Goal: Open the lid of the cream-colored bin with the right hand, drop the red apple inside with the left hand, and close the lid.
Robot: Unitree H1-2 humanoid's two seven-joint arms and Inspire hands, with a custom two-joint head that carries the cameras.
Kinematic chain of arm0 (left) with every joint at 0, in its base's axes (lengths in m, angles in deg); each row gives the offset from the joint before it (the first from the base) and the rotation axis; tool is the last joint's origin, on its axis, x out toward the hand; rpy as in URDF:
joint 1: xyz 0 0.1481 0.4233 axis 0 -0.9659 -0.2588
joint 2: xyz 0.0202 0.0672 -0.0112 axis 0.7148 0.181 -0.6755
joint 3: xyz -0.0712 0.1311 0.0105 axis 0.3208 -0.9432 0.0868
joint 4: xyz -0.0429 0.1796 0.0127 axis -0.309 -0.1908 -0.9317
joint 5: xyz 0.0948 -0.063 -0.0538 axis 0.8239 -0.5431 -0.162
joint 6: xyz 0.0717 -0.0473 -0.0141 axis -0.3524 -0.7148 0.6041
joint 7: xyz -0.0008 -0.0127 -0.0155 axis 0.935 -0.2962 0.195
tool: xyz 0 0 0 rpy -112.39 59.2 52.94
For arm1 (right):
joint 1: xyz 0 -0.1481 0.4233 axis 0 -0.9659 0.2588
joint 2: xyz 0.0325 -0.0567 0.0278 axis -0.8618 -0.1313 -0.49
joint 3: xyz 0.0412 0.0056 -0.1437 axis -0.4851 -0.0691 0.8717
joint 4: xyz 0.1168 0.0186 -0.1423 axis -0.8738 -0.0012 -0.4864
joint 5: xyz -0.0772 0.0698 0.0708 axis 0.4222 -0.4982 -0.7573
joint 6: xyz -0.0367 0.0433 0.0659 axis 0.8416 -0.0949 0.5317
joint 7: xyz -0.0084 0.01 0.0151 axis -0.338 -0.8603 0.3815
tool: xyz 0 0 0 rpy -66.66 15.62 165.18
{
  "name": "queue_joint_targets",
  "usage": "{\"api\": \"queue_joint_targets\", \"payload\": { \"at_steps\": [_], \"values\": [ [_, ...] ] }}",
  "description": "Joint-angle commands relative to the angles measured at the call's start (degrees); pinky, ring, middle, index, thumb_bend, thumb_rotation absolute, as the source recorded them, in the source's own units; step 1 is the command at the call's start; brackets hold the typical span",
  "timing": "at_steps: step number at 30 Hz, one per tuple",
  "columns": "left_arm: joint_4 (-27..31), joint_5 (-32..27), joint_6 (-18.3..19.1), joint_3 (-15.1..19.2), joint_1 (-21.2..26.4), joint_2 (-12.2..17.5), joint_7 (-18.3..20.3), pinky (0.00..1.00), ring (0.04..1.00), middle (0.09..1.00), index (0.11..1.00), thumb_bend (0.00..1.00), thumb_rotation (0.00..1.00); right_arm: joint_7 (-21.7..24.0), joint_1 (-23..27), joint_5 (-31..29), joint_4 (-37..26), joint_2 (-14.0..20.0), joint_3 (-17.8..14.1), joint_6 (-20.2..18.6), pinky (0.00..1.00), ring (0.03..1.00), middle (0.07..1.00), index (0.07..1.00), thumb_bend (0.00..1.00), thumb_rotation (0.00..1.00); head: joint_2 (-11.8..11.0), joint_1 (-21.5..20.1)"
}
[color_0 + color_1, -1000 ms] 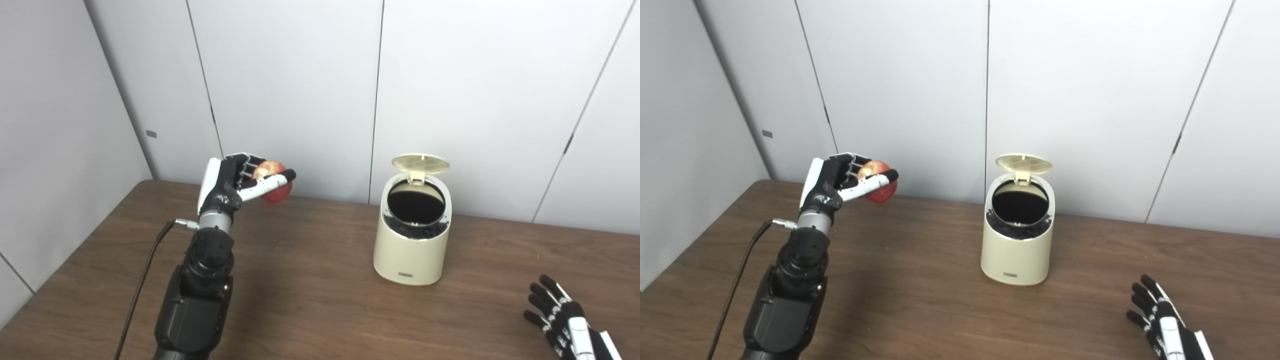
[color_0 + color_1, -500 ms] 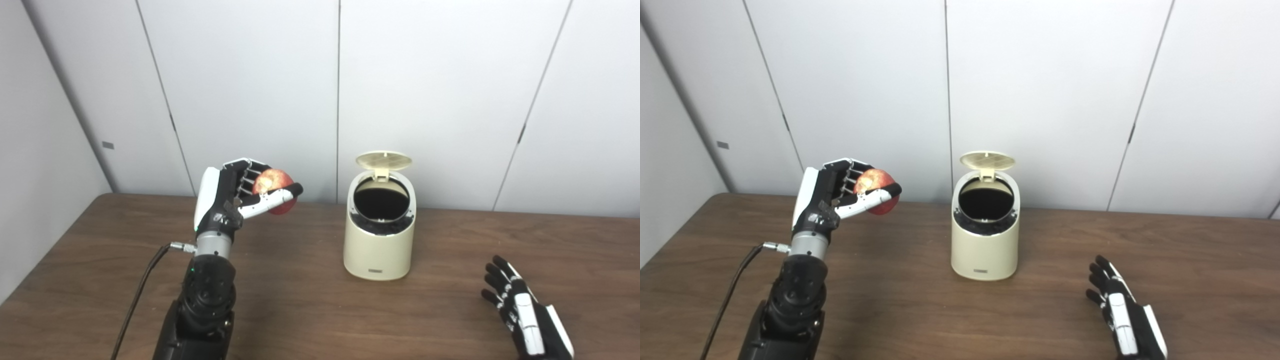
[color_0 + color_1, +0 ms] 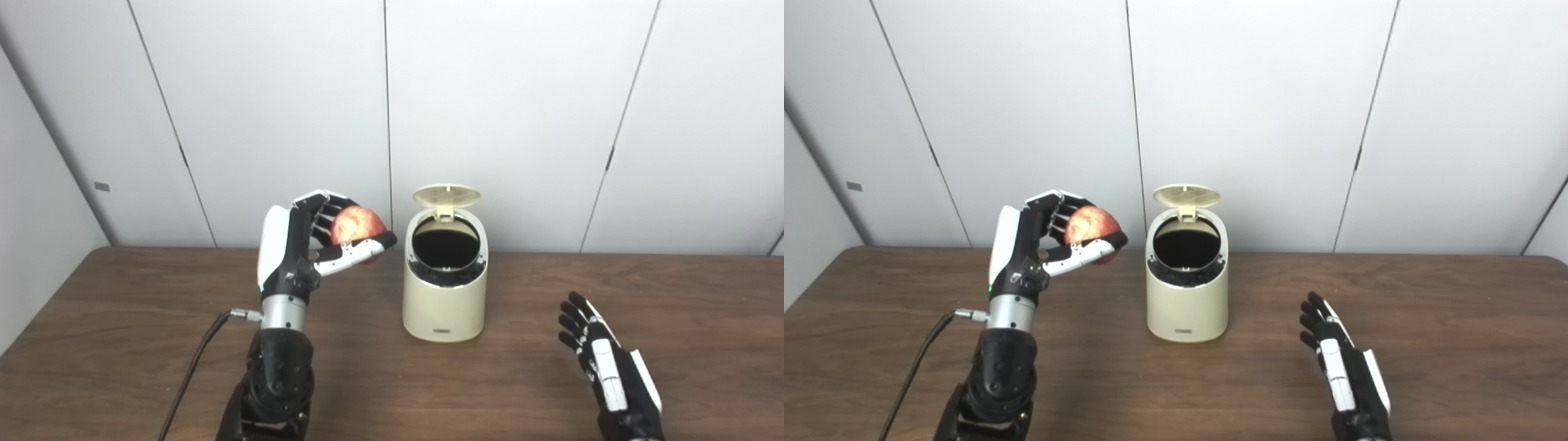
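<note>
The dark brown wooden bench carries the cream-colored cylindrical plastic bin, its round hinged lid standing open behind the dark mouth. Left of the bin and raised to about the level of its rim, the left robot hand is clenched around the round red apple, which looks firm, smooth and fairly light, so a cupping hold round its widest part suits it. Right of the bin, the right robot hand lies released, fingers spread.
</note>
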Motion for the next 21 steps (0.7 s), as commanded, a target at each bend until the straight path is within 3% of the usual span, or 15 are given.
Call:
{"api": "queue_joint_targets", "payload": {
  "at_steps": [1,10,14,21],
  "values": [
    [0.0,0.9,-2.5,-0.5,2.9,-0.5,-2.0,0.34,0.449,0.529,0.474,0.47,0.0,-0.3,1.5,0.4,-1.2,0.0,0.2,2.4,0.87,0.907,0.906,0.912,0.53,0.97,-0.1,0.1],
    [-5.0,3.5,-3.1,-2.5,4.3,-3.7,-5.8,0.32,0.408,0.464,0.501,0.47,0.0,-0.6,1.5,0.3,-1.5,-0.3,0.3,1.5,0.89,0.911,0.905,0.914,0.52,0.98,-0.5,0.4],
    [-7.1,4.6,-2.5,-3.0,5.3,-4.8,-7.0,0.33,0.422,0.505,0.495,0.47,0.0,-0.6,1.6,0.2,-1.2,-0.3,0.4,1.8,0.89,0.914,0.907,0.916,0.53,0.98,-0.5,0.5],
    [-10.2,5.4,-3.6,-4.5,7.0,-5.4,-8.6,0.35,0.426,0.486,0.511,0.48,0.0,-0.8,1.7,0.1,-1.0,-0.6,0.8,1.8,0.89,0.917,0.908,0.923,0.54,0.98,-0.7,0.5]
  ]
}}
